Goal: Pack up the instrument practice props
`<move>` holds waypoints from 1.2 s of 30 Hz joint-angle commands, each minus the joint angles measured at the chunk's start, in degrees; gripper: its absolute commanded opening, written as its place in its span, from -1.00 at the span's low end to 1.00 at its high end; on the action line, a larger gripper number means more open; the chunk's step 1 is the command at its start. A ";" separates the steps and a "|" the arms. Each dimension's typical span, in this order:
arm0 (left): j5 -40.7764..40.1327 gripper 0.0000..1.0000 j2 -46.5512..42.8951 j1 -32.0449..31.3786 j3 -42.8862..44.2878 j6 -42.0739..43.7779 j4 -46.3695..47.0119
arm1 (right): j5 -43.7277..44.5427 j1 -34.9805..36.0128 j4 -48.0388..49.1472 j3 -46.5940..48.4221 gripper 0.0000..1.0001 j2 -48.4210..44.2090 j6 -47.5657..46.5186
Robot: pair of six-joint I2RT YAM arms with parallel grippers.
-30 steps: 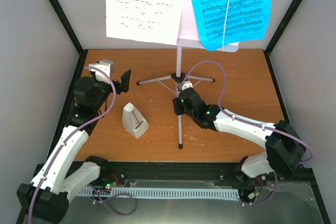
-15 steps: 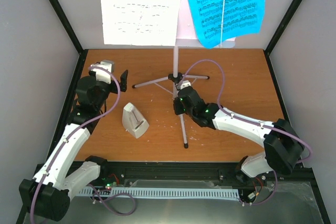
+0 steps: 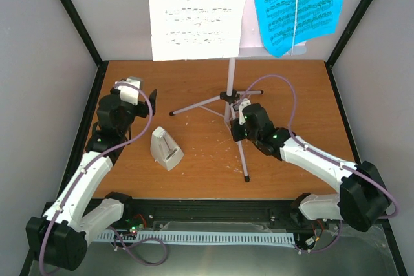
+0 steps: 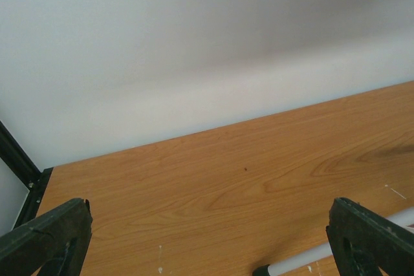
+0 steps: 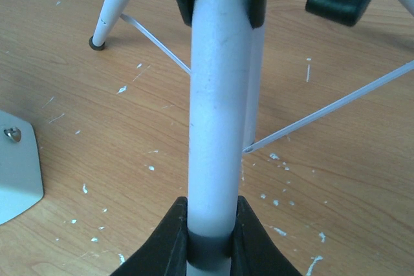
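Note:
The white music stand (image 3: 232, 72) stands on its tripod at the back of the table, with white sheet-music pages (image 3: 197, 11) and blue ones (image 3: 297, 4) on top. My right gripper (image 3: 241, 123) is shut on the stand's near leg (image 3: 244, 159). In the right wrist view the white leg tube (image 5: 217, 95) runs up between the closed fingers (image 5: 169, 240). The white metronome (image 3: 165, 149) sits left of centre; its corner (image 5: 16, 169) shows there too. My left gripper (image 3: 151, 101) hangs open at the back left, holding nothing; the tip of a tripod leg (image 4: 291, 264) shows in its view.
Grey walls and black frame posts (image 3: 74, 17) close in the wooden table (image 3: 194, 179) on three sides. The stand's left leg (image 3: 194, 105) reaches toward my left gripper. White flecks dot the tabletop near the stand.
My right gripper has closed on the stand's near leg. The whole stand, with its pages, has shifted to the right along with that arm. The left arm has barely moved.

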 commanded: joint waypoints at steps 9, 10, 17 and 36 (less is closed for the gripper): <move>6.29 0.99 -0.58 0.54 2.97 -7.00 -0.19 | -7.02 -1.74 1.83 0.48 0.41 -3.26 -5.88; 7.89 0.99 -1.44 0.50 3.27 -10.53 -0.49 | -7.64 -1.74 0.75 1.30 0.53 -3.92 -5.88; 21.62 0.99 -5.38 0.54 6.10 -28.02 -2.77 | -24.49 -1.74 -6.02 7.26 0.96 -8.65 -8.49; 44.25 0.99 5.44 0.54 45.16 -37.22 -12.17 | -49.06 -1.74 -5.63 18.28 1.00 -21.01 -1.96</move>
